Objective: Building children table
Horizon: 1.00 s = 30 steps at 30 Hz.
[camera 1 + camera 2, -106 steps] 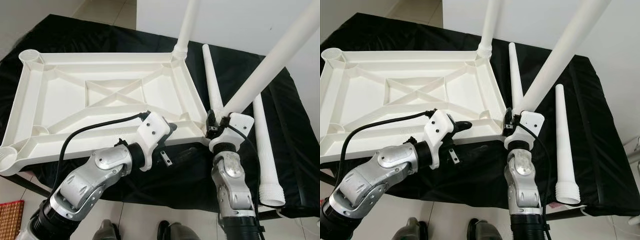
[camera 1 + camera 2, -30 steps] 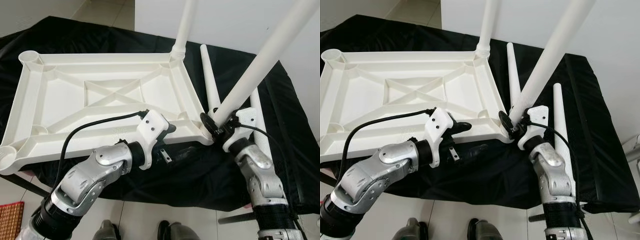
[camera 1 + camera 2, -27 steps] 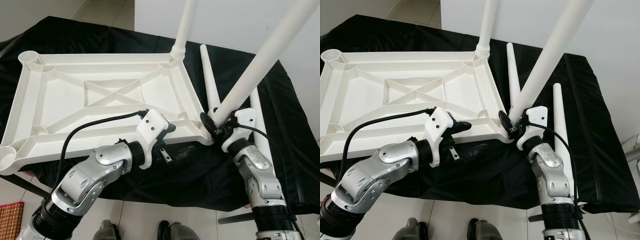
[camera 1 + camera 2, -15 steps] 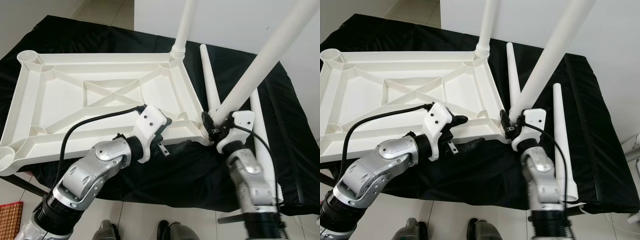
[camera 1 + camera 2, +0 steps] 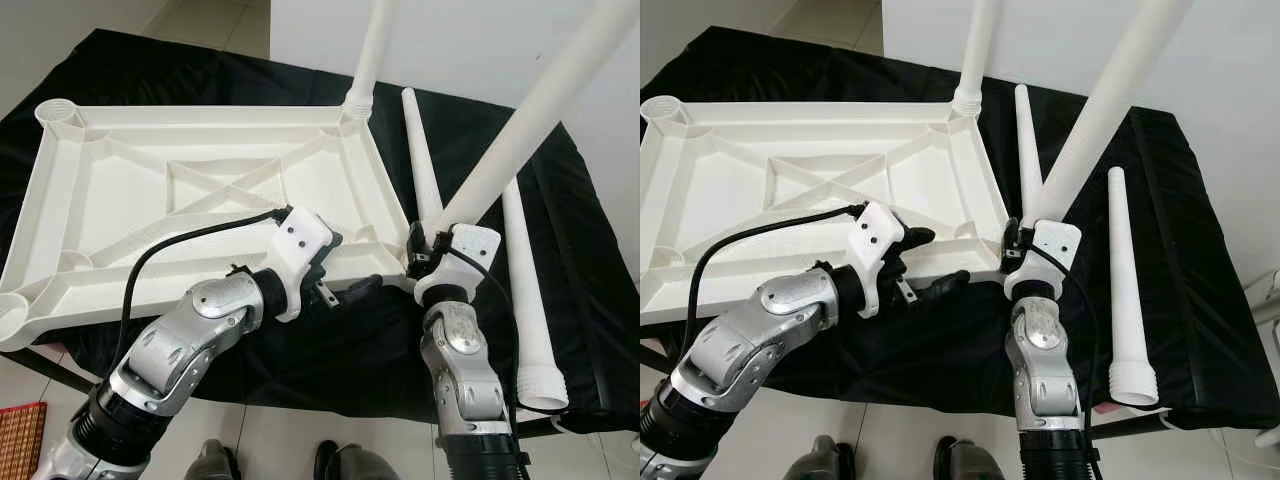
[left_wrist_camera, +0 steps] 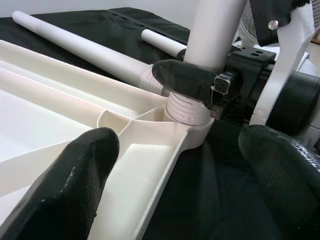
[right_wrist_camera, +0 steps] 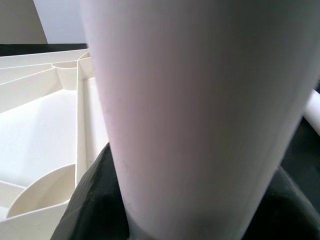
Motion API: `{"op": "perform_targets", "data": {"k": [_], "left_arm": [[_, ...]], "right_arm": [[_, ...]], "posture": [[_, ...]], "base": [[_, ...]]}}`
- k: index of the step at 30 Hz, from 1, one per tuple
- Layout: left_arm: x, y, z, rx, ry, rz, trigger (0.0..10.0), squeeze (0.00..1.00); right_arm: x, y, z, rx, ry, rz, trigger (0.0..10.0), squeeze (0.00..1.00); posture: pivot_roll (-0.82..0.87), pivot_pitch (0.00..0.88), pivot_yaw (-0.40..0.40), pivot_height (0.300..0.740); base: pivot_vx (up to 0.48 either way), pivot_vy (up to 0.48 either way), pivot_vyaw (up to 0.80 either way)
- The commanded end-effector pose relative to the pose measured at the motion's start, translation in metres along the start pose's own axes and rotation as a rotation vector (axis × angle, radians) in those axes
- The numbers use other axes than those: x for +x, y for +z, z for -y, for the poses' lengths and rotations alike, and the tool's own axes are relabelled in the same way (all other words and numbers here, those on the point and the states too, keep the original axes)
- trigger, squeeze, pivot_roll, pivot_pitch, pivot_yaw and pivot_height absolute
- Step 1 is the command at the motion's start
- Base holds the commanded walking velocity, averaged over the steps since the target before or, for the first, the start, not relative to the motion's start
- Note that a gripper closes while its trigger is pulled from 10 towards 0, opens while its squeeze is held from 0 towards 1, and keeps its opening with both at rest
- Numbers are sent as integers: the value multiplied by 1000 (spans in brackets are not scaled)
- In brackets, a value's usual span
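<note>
Two grippers (image 5: 345,285) (image 5: 418,252), leg (image 5: 520,130), upturned tabletop (image 5: 200,190)

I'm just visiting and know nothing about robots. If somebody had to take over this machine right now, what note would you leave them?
Right gripper: fingers shut on the leg standing in the near right corner socket of the upturned tabletop.
Left gripper: fingers open astride the tabletop's near edge beside that corner, one finger over the tray, one outside.
Done: another leg stands in the far right corner socket.
Left: two loose legs lie on the black cloth to the right; both left corner sockets wait for them.
</note>
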State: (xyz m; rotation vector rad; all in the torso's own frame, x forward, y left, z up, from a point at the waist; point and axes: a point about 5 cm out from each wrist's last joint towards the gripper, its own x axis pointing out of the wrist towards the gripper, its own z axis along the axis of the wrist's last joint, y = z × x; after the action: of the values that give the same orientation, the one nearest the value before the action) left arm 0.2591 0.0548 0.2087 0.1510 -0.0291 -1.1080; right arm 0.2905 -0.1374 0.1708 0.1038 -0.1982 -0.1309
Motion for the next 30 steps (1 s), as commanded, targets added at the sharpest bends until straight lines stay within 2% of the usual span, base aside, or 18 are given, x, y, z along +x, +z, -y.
{"op": "perform_targets", "data": {"k": [1,6,8,10,13,14,15,17,19,22,23,27,30], "left_arm": [[1,-3,1,3,-23,-6,10000,0],[1,-2,0,5,-17,-2,10000,0],[1,-2,0,5,-17,-2,10000,0],[1,-1,-1,7,-17,-2,10000,0],[1,-1,-1,8,-18,-1,10000,0],[1,-1,-1,9,-17,-2,10000,0],[1,-1,-1,9,-18,-1,10000,0],[1,-1,-1,9,-18,-1,10000,0],[1,-1,0,8,-21,-2,10000,0],[1,-1,1,8,-24,-2,10000,0],[2,-1,2,9,-27,-2,10000,0],[3,-1,3,11,-38,1,10000,0],[3,-1,3,11,-39,2,10000,0]], "right_arm": [[-8,-19,0,13,6,-89,10000,1000],[-6,-14,-3,46,118,-58,10000,1000],[-6,-14,-3,46,118,-58,10000,1000],[-3,-11,2,18,186,-50,10000,1000],[-1,-11,5,7,220,-49,10000,1000],[0,-10,8,-8,262,-48,10000,0],[1,-10,13,-21,310,-58,10000,0],[1,-10,13,-21,310,-58,10000,0],[8,-8,25,-41,394,-63,10000,0],[10,-7,30,-46,420,-66,10000,0],[13,-5,34,-76,444,-61,10000,0],[19,-6,39,-124,560,-70,10000,0],[20,-6,40,-129,582,-71,10000,0]], "posture": [[42,181,-81,740],[44,177,-86,740],[44,177,-86,740],[44,176,-89,740],[45,174,-92,740],[45,174,-92,740],[47,166,-91,740],[47,166,-91,740],[48,159,-90,740],[48,159,-90,740],[48,159,-90,740],[51,152,-87,740],[51,144,-82,740]], "base": [[0,0,0],[0,0,0],[0,0,0],[0,0,0],[0,0,0],[0,0,0],[0,0,0],[0,0,0],[0,0,0],[0,0,0],[0,0,0],[0,0,0],[0,0,0]]}}
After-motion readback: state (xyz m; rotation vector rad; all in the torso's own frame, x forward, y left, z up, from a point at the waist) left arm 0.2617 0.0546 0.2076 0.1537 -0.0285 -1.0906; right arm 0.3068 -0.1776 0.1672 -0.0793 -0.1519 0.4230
